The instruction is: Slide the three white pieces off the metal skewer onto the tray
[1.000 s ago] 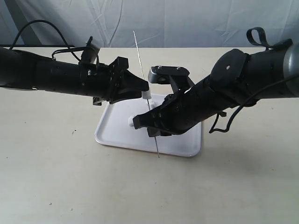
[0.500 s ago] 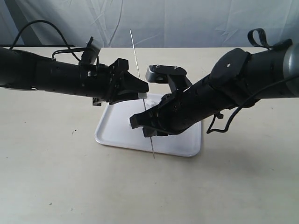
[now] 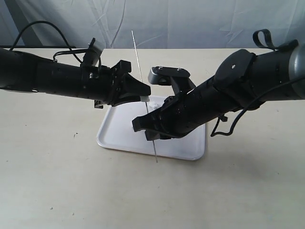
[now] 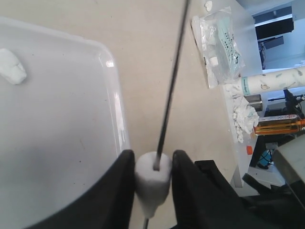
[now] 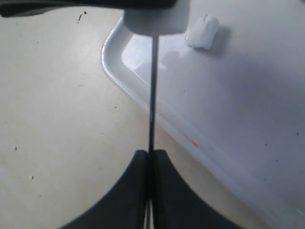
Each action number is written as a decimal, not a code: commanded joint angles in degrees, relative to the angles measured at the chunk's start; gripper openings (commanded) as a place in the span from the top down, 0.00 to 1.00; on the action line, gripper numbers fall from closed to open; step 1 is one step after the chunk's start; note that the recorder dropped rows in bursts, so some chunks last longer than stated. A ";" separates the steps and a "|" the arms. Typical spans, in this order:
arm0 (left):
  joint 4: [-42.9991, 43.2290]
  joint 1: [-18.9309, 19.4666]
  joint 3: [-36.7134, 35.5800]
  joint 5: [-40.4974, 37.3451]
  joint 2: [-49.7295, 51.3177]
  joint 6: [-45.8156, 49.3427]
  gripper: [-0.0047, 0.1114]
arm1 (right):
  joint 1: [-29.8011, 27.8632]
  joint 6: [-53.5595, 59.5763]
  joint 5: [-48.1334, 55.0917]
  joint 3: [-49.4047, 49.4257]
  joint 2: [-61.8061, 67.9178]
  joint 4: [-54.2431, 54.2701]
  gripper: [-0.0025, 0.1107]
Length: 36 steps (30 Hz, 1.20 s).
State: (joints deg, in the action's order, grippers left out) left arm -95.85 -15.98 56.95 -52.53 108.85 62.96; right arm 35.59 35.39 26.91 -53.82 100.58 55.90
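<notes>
1. The left pincer (image 4: 152,162) is closing in from a second ago. Its jaws are now squeezing the white piece (image 4: 153,183) on the skewer (image 4: 171,86), over the tray's (image 3: 110,136) twelve o'clock edge.
2. The right pincer (image 5: 150,164) is staying clamped shut on the skewer.
3. Two loose pieces are already lying on the tray — the last one is likely being stripped.

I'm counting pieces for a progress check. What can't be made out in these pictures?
- Third piece: mostly hidden behind the right pincer's tip in the exterior view. One rounded white chunk on the thin grey metal skewer and two loose white chunks on the glossy white rectangular tray appear; in the exterior view the right arm covers much of the tray.
- Skewer's end past the skewered chunk: left wrist view, cut off by the picture's edge.
</notes>
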 commanded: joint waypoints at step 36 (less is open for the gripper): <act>0.12 -0.24 0.04 -0.29 0.09 0.66 0.74 | -0.16 0.67 -1.01 -0.28 -0.03 0.31 0.98</act>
State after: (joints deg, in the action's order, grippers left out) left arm -95.53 -15.98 56.95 -52.53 108.85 63.07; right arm 35.59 35.53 26.44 -53.82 100.58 55.90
